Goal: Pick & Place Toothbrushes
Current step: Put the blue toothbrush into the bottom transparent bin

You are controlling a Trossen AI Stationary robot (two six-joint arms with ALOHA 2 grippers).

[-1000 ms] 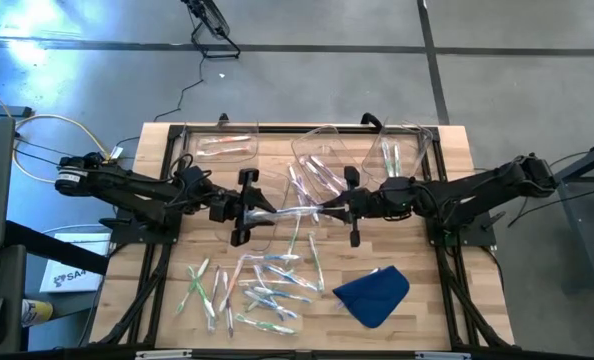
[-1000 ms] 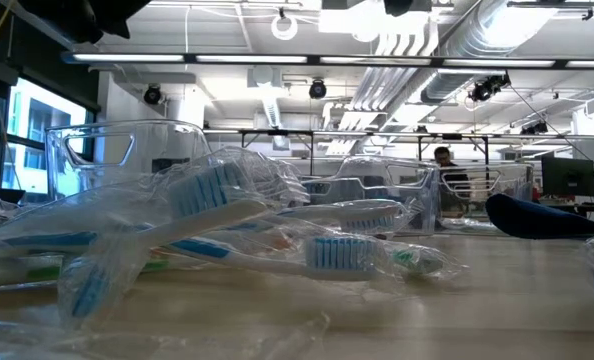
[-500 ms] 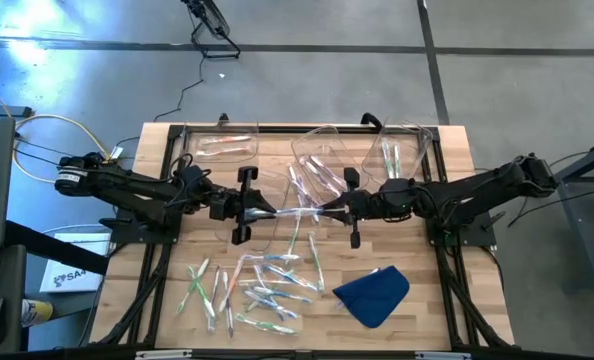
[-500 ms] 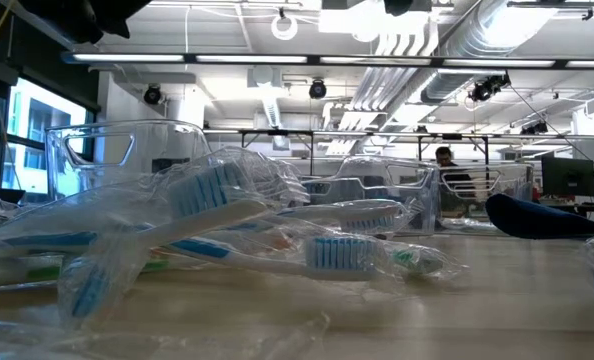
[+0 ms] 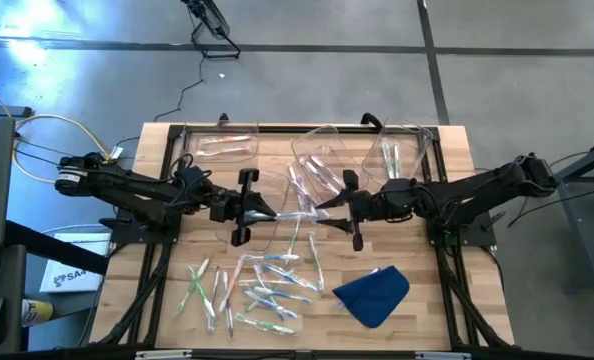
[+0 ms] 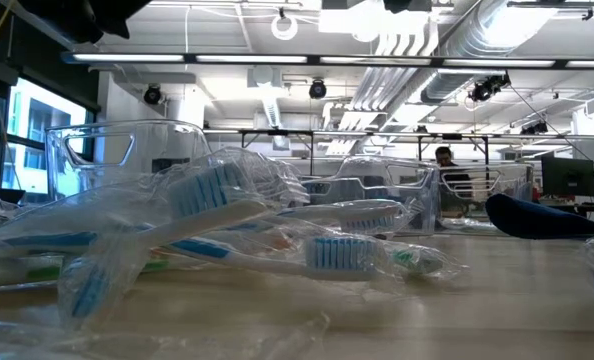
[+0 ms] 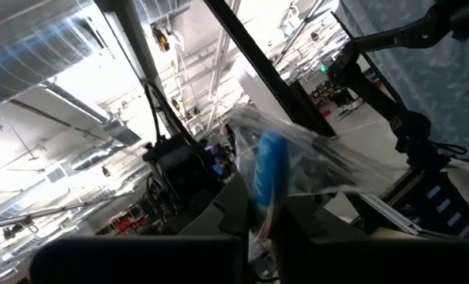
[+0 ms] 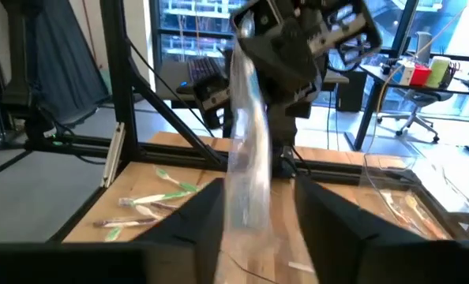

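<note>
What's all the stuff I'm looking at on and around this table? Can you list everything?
wrapped toothbrush: one, clear wrapper with blue bristles, held in the air between the two grippers over mid-table
loose toothbrushes: a pile, too many to count, whitish with green, blue and pink, near edge of the table
clear bins: several, transparent, far side of the table; some hold toothbrushes
blue cloth: one, dark blue, near right part of the table
table: one, light wood
person: one, far back in the room
left gripper: dark, shut on the wrapped toothbrush's end
right gripper: dark, fingers open around the other end of the wrapper
</note>
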